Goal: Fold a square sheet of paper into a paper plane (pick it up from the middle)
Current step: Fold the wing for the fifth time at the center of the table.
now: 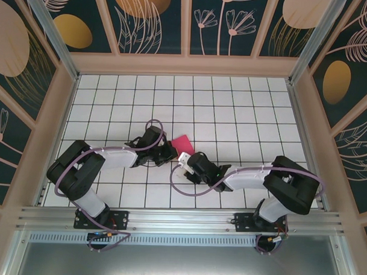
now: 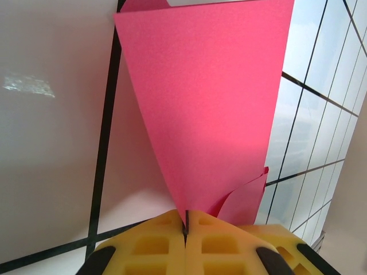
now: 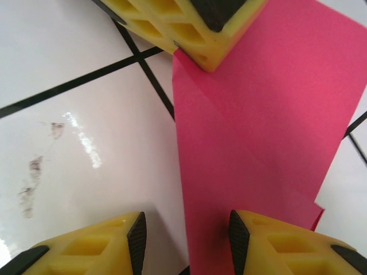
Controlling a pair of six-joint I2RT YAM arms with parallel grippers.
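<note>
One tip of the folded magenta-pink paper [image 2: 212, 103] sits pinched in my left fingers [image 2: 152, 243], its edge between my spread right fingers [image 3: 278, 243].

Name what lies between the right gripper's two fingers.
In the right wrist view, the gap of the right gripper holds the left edge of the pink paper: paper beside one finger, bare white tile beside the other.

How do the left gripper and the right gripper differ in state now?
The left gripper is shut on the pink paper; the right gripper is open, holding nothing. The left gripper pinches the paper's pointed end; the right gripper straddles its edge. Both have yellow fingers.
</note>
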